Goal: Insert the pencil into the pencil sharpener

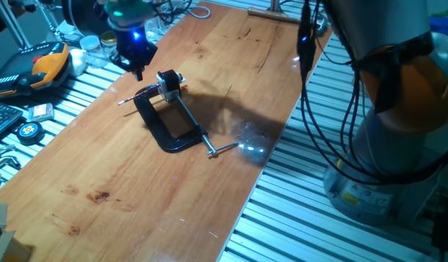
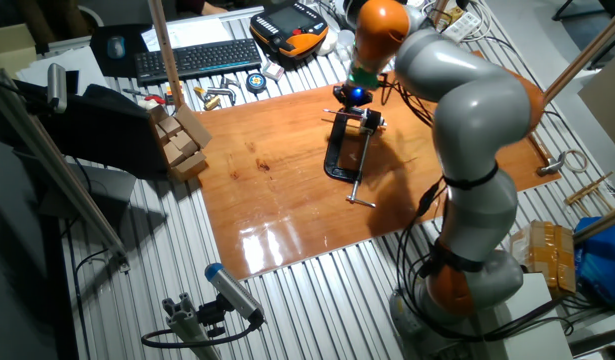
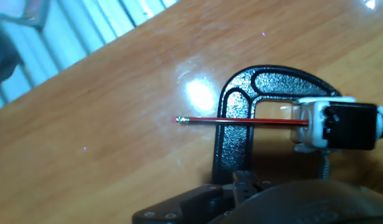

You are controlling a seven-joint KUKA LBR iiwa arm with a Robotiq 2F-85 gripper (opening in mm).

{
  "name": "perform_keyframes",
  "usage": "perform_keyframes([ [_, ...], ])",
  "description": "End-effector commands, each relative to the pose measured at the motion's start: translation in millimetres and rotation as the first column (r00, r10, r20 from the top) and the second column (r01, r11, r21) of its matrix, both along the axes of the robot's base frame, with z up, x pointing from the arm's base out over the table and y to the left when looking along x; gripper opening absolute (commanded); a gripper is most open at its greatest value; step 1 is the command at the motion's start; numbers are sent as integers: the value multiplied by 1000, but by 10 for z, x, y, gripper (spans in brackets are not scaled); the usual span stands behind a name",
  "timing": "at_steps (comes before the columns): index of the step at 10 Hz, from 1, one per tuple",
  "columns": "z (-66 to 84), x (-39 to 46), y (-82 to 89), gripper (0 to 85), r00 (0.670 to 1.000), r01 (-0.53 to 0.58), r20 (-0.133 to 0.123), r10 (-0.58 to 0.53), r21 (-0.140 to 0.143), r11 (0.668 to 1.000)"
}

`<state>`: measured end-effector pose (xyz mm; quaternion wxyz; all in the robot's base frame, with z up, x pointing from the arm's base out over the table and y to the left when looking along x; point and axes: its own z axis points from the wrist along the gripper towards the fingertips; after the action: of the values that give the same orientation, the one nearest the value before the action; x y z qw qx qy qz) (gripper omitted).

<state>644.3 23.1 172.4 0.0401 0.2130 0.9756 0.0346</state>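
Pencil [image 3: 247, 121] work sits on your wooden table [image 1: 136, 204]: the black clamp [image 1: 169, 124] lies flat there, holding the sharpener [image 3: 340, 126] at its screw end. You'll see the pencil lying across the clamp's frame, one end in the sharpener's white face, the other out over the wood. Your gripper [image 1: 136, 65] hovers just beside; its jaws are fully shut.

One pencil [image 3: 247, 121], one pencil sharpener [image 3: 340, 126] and one black clamp [image 3: 241, 124] are counted on the wooden table [image 1: 173, 196]. One gripper [image 1: 135, 54] is counted above the table, near the clamp.
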Motion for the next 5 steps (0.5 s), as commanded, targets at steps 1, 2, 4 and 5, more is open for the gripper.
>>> perform_keyframes([
  [1,35,-37,-11,0,968,-252,10,252,-1,968],
  [2,75,-80,2,0,969,-246,17,246,-3,969],
  [4,118,-221,41,0,969,-244,30,245,-33,969],
  [5,121,-289,30,0,966,-256,33,257,-38,966],
])
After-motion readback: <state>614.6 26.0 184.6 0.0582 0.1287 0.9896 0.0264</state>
